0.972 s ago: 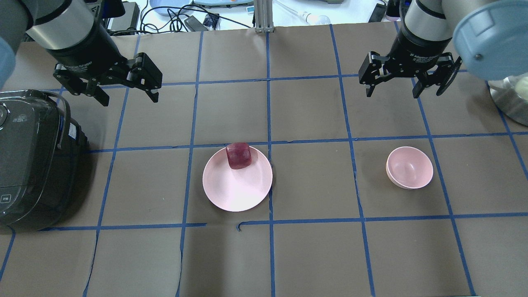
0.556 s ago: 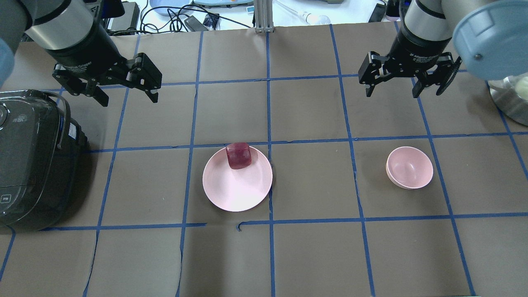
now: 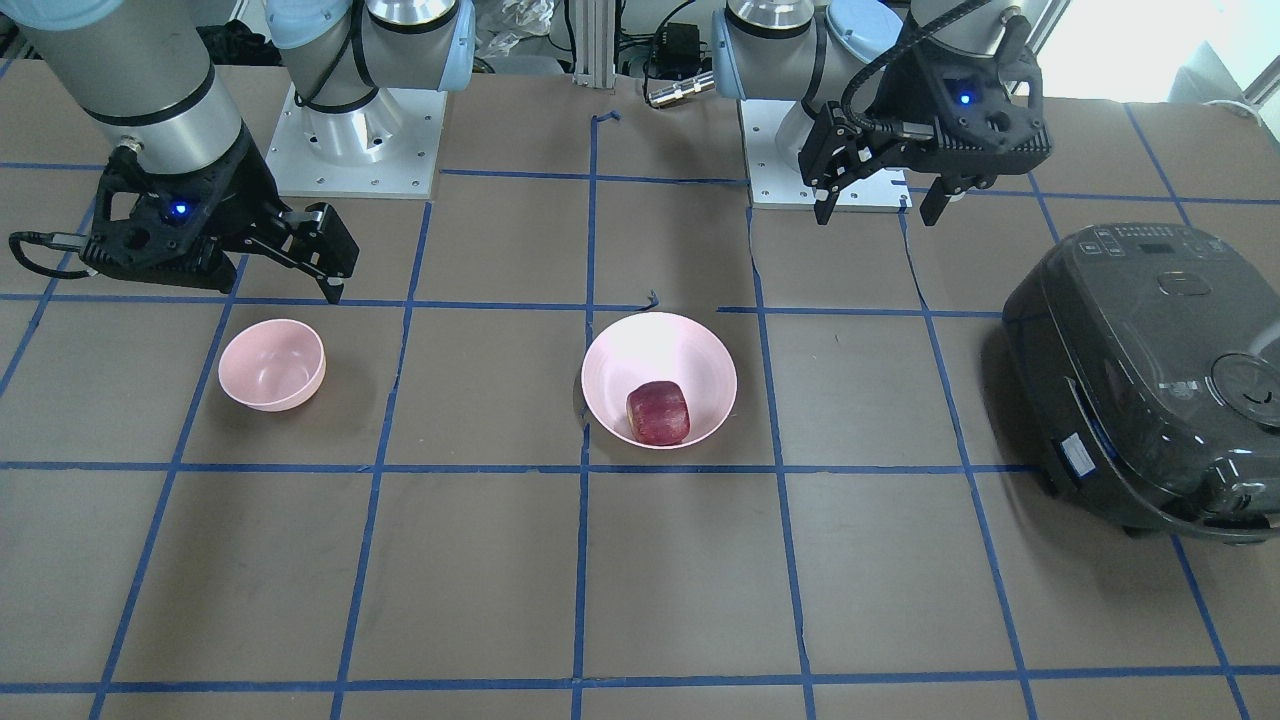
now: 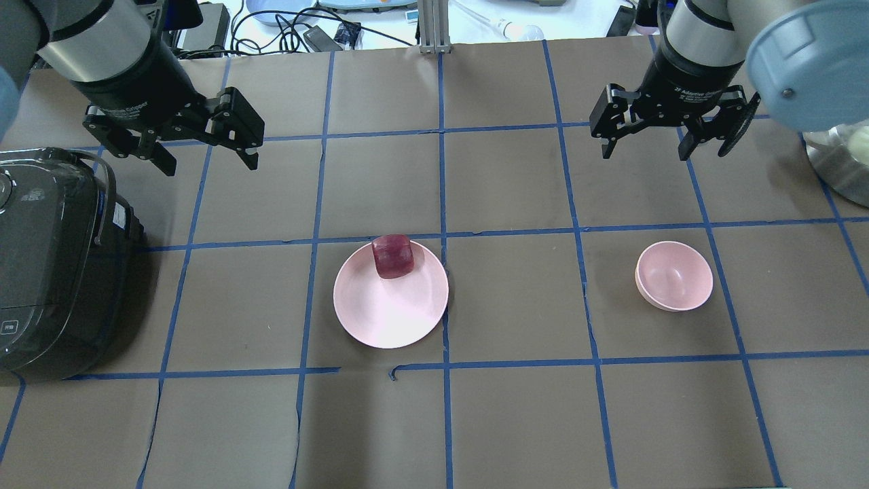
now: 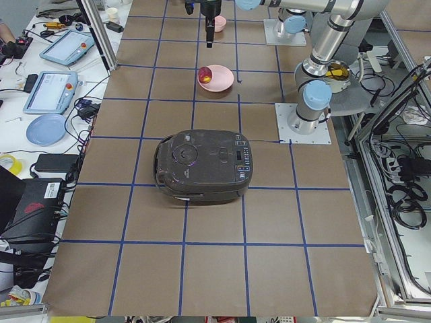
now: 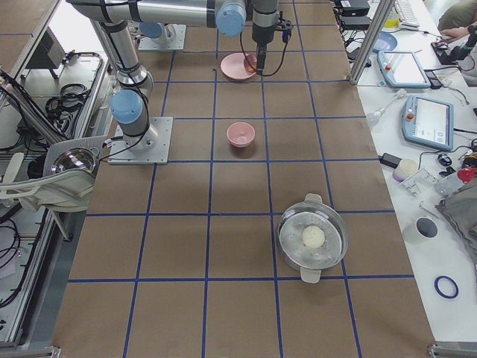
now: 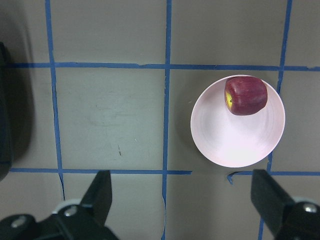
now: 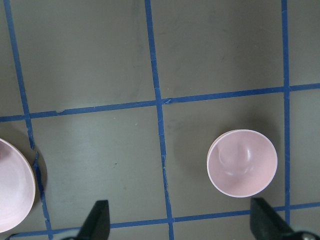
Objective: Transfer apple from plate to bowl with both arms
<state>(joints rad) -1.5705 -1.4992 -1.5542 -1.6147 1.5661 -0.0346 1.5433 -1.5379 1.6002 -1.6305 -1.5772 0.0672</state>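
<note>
Apple (image 4: 392,257) lies in plate (image 4: 380,319), against its wall on the operators' side, mid-bench. Bowl (image 4: 674,275) stands well apart, toward the right edge. Left gripper (image 4: 211,164) and right gripper (image 4: 645,155) hover above the bench, fingers released, grasping nothing.

Crops noted
Wide shallow pale pink plate (image 8: 15,187) cut by right-wrist frame edge; glossy black cooker (image 4: 54,258), left of it, cropped overhead.
</note>
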